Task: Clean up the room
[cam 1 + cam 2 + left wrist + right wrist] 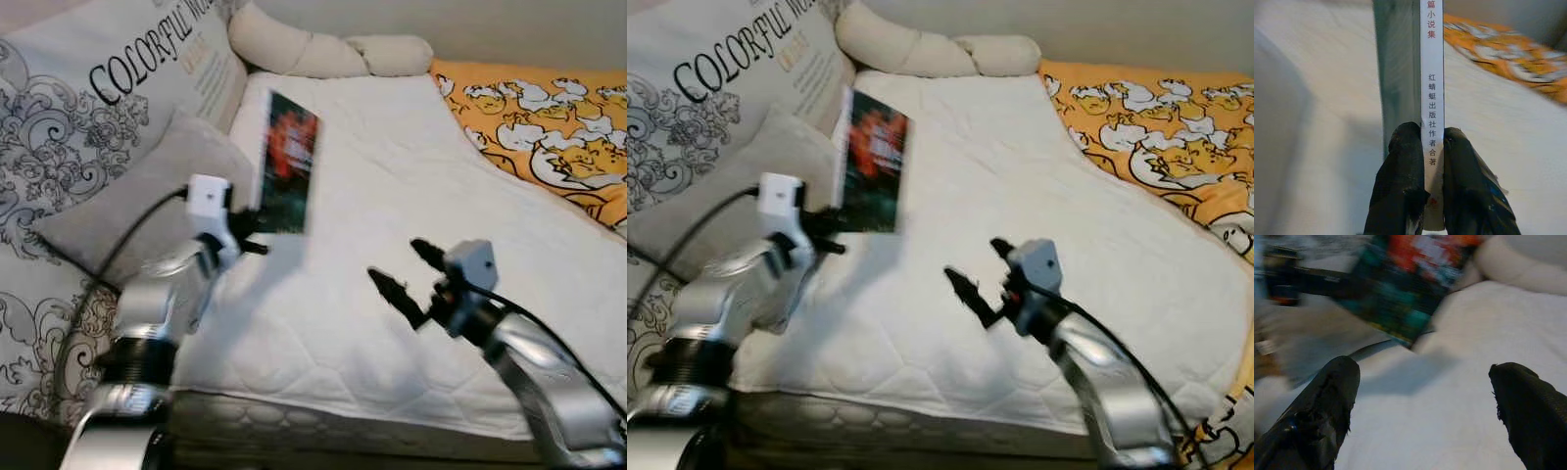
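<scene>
Book (287,162) up in the air, upright, above the white mattress (392,255) near its pillow-side edge. Held by its lower end, spine toward the wrist camera, dark cover with red print facing across the bed. Left pincer (253,233) clenched on book: in the left wrist view, two black fingertips (1400,171) squeezing either side of the white spine strip with Chinese text. Probably gripped at the bottom so the book hangs clear of the bedding for carrying off, in line with tidying up.

Right pincer (400,272) released, fingers spread wide, nothing between them, hovering over the mattress toward the near edge, well apart from the book. Right wrist view looks across the sheet at the book's cover, blurred. Likely standing by to support or take over; just a guess.

Around: grey cushion (137,201) just beside the left arm, resting against a large printed pillow (88,108) with scrollwork and lettering. Cream knotted cushion (323,47) at the far edge of the bed. Orange cartoon-print blanket (549,117) along the far right corner. Black cable (127,245) looping off the left wrist, close to the grey cushion; possible snag on withdrawal. Nothing between the book and the near edge of the bed.
</scene>
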`<state>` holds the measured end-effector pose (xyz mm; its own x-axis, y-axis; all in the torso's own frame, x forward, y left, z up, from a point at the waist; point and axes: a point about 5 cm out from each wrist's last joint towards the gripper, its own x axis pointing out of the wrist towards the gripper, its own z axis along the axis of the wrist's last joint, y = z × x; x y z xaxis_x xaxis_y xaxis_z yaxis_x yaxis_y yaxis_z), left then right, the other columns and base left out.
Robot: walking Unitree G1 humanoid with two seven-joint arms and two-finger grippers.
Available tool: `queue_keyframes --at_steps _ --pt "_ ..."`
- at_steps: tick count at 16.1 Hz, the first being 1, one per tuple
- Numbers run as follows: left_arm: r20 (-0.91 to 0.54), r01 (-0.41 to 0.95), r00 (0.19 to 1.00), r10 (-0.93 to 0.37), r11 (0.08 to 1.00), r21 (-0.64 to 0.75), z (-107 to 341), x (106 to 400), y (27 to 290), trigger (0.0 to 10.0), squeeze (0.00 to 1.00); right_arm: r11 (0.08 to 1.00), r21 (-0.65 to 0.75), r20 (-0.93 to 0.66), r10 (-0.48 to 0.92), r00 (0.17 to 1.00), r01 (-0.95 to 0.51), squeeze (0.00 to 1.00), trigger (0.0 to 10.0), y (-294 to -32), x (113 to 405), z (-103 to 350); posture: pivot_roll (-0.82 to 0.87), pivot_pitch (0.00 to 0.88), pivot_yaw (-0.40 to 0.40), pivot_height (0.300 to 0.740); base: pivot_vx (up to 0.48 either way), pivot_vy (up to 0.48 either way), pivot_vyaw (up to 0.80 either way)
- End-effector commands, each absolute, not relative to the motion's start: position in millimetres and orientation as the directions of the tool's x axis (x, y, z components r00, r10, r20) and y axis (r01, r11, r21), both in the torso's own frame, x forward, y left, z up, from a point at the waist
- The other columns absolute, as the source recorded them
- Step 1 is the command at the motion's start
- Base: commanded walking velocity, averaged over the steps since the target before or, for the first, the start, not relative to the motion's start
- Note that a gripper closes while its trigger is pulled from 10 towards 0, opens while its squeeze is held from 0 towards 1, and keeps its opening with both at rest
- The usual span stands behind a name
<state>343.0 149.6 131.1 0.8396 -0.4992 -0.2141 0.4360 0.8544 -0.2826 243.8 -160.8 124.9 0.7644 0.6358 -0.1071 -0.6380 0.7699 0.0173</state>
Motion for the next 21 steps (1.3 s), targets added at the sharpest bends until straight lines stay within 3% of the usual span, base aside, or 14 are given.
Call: queue_keyframes --at_steps 1,5,7,10,12,15,18,21 --pt "-0.156 0.472 0.826 -0.542 0.816 -0.335 144.8 349.1 144.4 10.0 0.00 0.750 0.027 -0.088 0.661 0.745 -0.661 0.00 10.0 -162.6 241.3 132.5 -0.05 0.015 0.029 0.740 0.000 0.000 0.00" --pt "-0.258 0.269 0.740 -0.621 0.625 -0.732 96.6 352.2 129.5 10.0 0.00 0.672 0.041 -0.150 0.736 0.660 -0.739 0.00 10.0 -172.7 222.6 135.7 -0.09 0.046 0.027 0.740 0.000 0.000 0.00" --pt "-0.312 0.165 0.706 -0.636 0.576 -0.801 72.2 342.8 119.4 10.0 0.00 0.645 0.064 -0.188 0.757 0.626 -0.761 0.00 10.0 -174.5 216.9 136.2 -0.12 0.062 0.018 0.740 0.000 0.000 0.00" --pt "-0.442 0.187 0.649 -0.620 0.692 -0.697 50.1 331.7 114.7 10.0 0.00 0.628 0.063 -0.217 0.767 0.603 -0.776 0.00 10.0 -174.8 213.2 136.7 -0.15 0.078 0.024 0.740 0.000 0.000 0.00" --pt "-0.559 0.237 0.635 -0.533 0.823 -0.516 38.5 329.7 120.5 10.0 0.00 0.623 0.038 -0.279 0.757 0.590 -0.781 0.00 10.0 -176.8 212.5 130.4 -0.18 0.085 0.024 0.740 0.000 0.000 0.00" --pt "-0.590 0.287 0.657 -0.470 0.879 -0.381 41.1 335.2 130.4 10.0 0.00 0.639 0.042 -0.370 0.724 0.582 -0.768 0.00 10.0 -177.4 224.2 101.9 -0.19 0.092 0.016 0.740 0.000 0.000 0.00" --pt "-0.633 0.279 0.667 -0.392 0.920 -0.275 38.5 335.4 143.2 10.0 0.00 0.628 0.048 -0.393 0.727 0.563 -0.777 0.00 10.0 -159.1 234.3 89.5 -0.20 0.089 0.002 0.740 0.000 0.000 0.00" --pt "-0.652 0.208 0.688 -0.319 0.947 -0.243 36.2 335.3 151.1 10.0 0.00 0.604 0.052 -0.418 0.736 0.532 -0.795 0.00 10.0 -146.7 248.7 65.4 -0.20 0.076 -0.016 0.740 0.000 0.000 0.00"
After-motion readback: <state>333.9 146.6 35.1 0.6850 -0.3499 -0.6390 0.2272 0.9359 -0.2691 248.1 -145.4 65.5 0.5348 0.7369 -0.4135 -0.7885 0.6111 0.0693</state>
